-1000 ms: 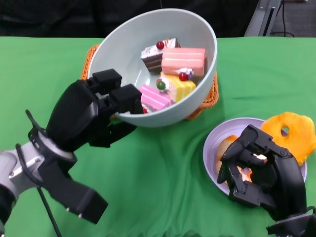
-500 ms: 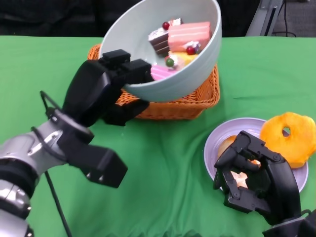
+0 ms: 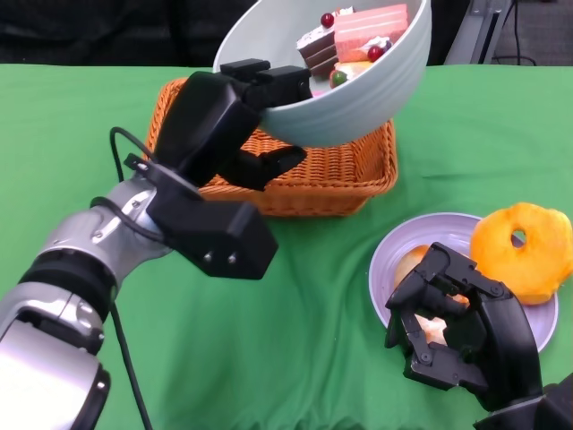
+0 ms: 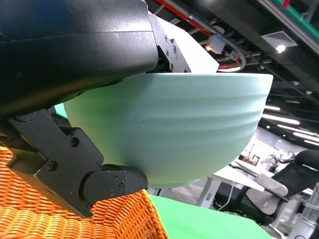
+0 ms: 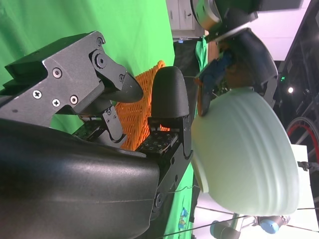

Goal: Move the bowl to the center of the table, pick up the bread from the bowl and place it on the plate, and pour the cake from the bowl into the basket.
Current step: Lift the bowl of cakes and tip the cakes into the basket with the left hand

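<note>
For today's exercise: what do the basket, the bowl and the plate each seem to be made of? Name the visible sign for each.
Basket: woven orange wicker or rattan, possibly plastic imitation; the interlaced strands show. Bowl: pale green with a smooth matte surface and faint ridges around its outside, probably plastic or glazed ceramic; the look leaves it open. Plate: pale lilac, smooth and evenly coloured, likely plastic or ceramic.

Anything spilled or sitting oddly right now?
No spills. The bread overhangs the plate rim on the far right side instead of lying inside it. The cakes are all in the bowl, held above the basket.
</note>
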Motion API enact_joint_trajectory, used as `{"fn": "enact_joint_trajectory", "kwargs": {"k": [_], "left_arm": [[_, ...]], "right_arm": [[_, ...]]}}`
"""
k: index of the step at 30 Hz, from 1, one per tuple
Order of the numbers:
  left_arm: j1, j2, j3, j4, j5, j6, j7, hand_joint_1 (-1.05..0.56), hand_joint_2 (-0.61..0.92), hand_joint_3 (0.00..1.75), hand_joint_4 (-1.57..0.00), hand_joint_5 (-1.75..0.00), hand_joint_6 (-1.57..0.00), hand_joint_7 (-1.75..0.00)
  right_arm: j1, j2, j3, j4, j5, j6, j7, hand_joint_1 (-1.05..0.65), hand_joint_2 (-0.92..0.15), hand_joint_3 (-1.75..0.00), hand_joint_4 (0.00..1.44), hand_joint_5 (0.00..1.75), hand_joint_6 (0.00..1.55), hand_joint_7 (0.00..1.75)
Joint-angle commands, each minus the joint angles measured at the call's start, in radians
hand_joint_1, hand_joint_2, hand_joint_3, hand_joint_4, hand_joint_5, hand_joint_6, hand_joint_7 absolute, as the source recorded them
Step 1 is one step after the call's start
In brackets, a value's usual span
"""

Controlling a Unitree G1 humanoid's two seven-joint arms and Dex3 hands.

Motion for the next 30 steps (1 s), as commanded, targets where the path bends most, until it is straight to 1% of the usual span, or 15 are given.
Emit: {"fn": "enact_joint_trajectory", "kwargs": {"k": [1,4,7,9,13,14,15,18,21,23,26,29,30], "left_arm": [[-0.065,-0.027,0.016,0.027,-0.037,0.034,-0.031,-0.07,0.73,0.81,-0.73,-1.64,-0.76,-1.32],[-0.078,-0.055,0.034,0.045,-0.067,0.065,-0.071,-0.07,0.75,0.78,-0.72,-1.64,-0.76,-1.33],[-0.088,-0.094,0.074,0.062,-0.13,0.112,-0.142,-0.1,0.79,0.71,-0.66,-1.73,-0.7,-1.43],[-0.091,-0.116,0.102,0.066,-0.171,0.139,-0.187,-0.1,0.8,0.69,-0.66,-1.74,-0.67,-1.48],[-0.088,-0.159,0.174,0.07,-0.278,0.169,-0.313,-0.11,0.82,0.65,-0.74,-1.66,-0.64,-1.5],[-0.087,-0.167,0.19,0.07,-0.304,0.174,-0.344,-0.12,0.88,0.56,-0.76,-1.65,-0.62,-1.51],[-0.085,-0.179,0.216,0.071,-0.34,0.179,-0.387,-0.13,0.9,0.53,-0.77,-1.64,-0.61,-1.51],[-0.084,-0.209,0.279,0.07,-0.429,0.205,-0.486,-0.14,0.92,0.53,-0.78,-1.73,-0.58,-1.55],[-0.087,-0.239,0.347,0.063,-0.523,0.253,-0.581,-0.15,0.92,0.58,-0.79,-1.74,-0.58,-1.58],[-0.089,-0.254,0.384,0.057,-0.572,0.283,-0.628,-0.15,0.89,0.65,-0.78,-1.75,-0.57,-1.6],[-0.096,-0.281,0.456,0.047,-0.669,0.34,-0.716,-0.14,0.74,0.88,-0.74,-1.75,-0.59,-1.59],[-0.104,-0.305,0.535,0.037,-0.777,0.395,-0.819,-0.09,0.63,1.05,-0.73,-1.75,-0.65,-1.54],[-0.107,-0.31,0.557,0.036,-0.806,0.418,-0.844,-0.09,0.61,1.08,-0.74,-1.75,-0.66,-1.54]], "right_arm": [[-0.009,-0.011,-0.009,0.014,0.018,-0.015,0.012,0.01,-0.57,-1.14,0.76,1.67,0.64,1.46],[-0.011,-0.011,-0.012,0.02,0.013,-0.016,0.009,0.01,-0.57,-1.14,0.76,1.68,0.64,1.46],[-0.014,-0.01,-0.013,0.028,0.01,-0.02,0.008,0.02,-0.57,-1.14,0.77,1.68,0.64,1.46],[-0.016,-0.011,-0.013,0.031,0.007,-0.021,0.007,0.02,-0.57,-1.14,0.76,1.68,0.64,1.46],[-0.023,-0.014,-0.014,0.044,0.002,-0.027,0.007,0.01,-0.58,-1.13,0.76,1.69,0.64,1.47],[-0.024,-0.015,-0.015,0.048,0.002,-0.029,0.008,0.01,-0.58,-1.13,0.75,1.69,0.63,1.47],[-0.026,-0.015,-0.015,0.053,0.004,-0.033,0.01,0.01,-0.59,-1.13,0.75,1.69,0.63,1.47],[-0.032,-0.014,-0.016,0.065,0.008,-0.044,0.013,0.02,-0.59,-1.12,0.75,1.7,0.63,1.47],[-0.035,-0.014,-0.017,0.074,0.001,-0.05,0.005,0.0,-0.58,-1.12,0.75,1.69,0.64,1.48],[-0.038,-0.014,-0.017,0.081,-0.002,-0.053,0.002,0.0,-0.58,-1.13,0.76,1.69,0.64,1.47],[-0.038,-0.012,-0.017,0.084,-0.011,-0.056,-0.008,0.0,-0.58,-1.13,0.76,1.69,0.65,1.47],[-0.041,-0.01,-0.016,0.091,-0.003,-0.067,-0.003,0.02,-0.58,-1.15,0.76,1.7,0.65,1.48],[-0.042,-0.01,-0.015,0.094,-0.001,-0.069,-0.002,0.02,-0.58,-1.16,0.76,1.71,0.65,1.48]]}}
